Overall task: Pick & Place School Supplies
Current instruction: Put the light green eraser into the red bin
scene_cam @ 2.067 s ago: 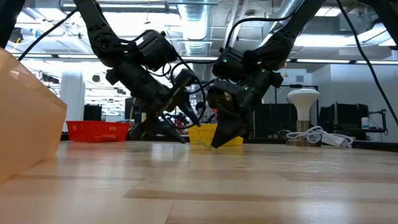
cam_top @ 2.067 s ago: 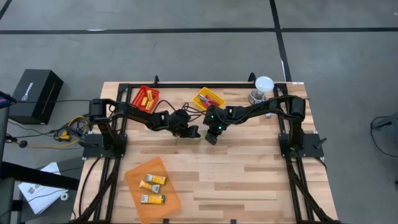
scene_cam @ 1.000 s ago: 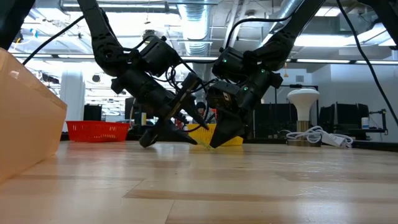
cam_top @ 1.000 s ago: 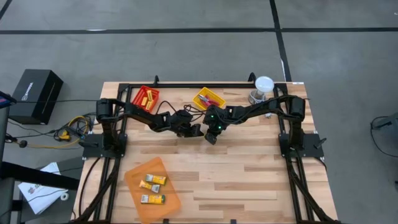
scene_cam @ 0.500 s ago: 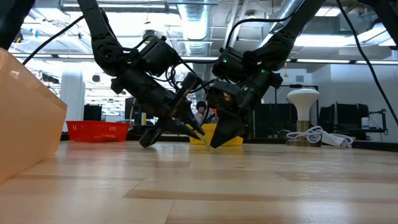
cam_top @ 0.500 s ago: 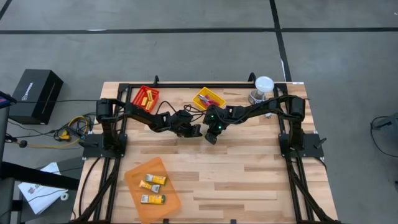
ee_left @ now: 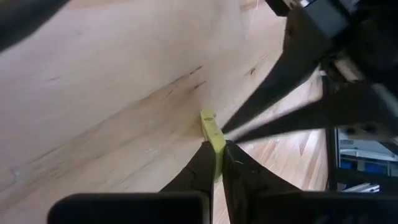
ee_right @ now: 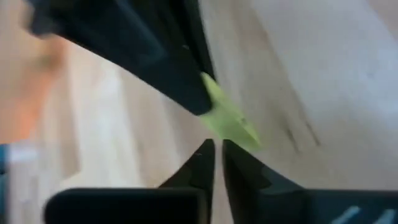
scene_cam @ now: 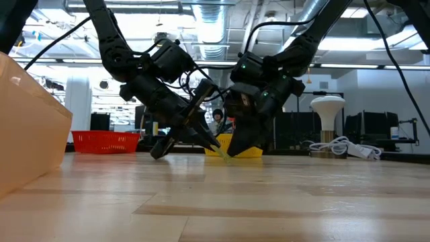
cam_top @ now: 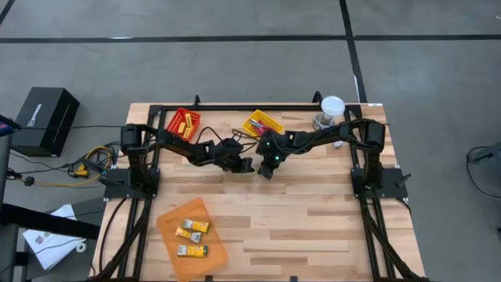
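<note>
A thin yellow stick is low over the middle of the table, slanting down toward it. My left gripper comes from the table's left and is shut on the stick. My right gripper comes from the right, its fingers nearly together, with its tips right at the same stick. Red-handled tools lie in the yellow tray. Yellow pieces lie in the red tray. My left gripper pinches the yellow stick between its two fingertips, a short way back from the stick's free end. The fingers slant down from the table's left. The stick tilts downward past them; whether its low end touches the table I cannot tell. My right gripper has its fingertips just short of the stick; whether they touch it I cannot tell.
An orange tray with yellow-and-white packs lies at the near left. A white round lamp with a cable stands at the far right corner. Bare wood stretches across the near right of the table.
My left gripper has shut on the yellow stick beside my right gripper's tips. My right gripper has risen a little off the table.
</note>
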Robot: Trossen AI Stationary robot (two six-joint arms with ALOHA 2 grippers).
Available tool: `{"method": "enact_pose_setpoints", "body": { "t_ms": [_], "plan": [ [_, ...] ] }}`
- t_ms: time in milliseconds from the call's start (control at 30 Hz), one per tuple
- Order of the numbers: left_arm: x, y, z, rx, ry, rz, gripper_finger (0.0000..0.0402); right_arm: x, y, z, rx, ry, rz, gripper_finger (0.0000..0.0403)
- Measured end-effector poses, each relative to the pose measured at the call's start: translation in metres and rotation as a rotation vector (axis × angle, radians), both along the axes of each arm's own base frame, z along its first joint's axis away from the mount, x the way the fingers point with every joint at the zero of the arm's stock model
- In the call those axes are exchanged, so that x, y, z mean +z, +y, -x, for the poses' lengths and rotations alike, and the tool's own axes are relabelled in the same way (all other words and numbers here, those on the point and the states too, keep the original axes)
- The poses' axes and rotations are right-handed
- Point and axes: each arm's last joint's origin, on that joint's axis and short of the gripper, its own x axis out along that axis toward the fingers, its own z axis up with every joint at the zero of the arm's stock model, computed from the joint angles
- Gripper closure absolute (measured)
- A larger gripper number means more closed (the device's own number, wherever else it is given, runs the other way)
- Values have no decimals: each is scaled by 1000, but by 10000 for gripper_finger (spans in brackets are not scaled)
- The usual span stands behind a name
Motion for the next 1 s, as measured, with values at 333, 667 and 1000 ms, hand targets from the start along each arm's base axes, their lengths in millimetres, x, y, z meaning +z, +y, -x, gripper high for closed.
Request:
{"method": "enact_pose_setpoints", "body": {
  "t_ms": [333,667,1000],
  "plan": [
    [0,-1,1,-39,7,-19,397,43,2,-12,133,-111,-80,209],
    [36,27,15,-9,-62,-125,398,103,-4,8,189,-208,-50,191],
    [89,52,61,-29,18,-308,398,159,-16,34,103,-362,-7,229]
  ]
}}
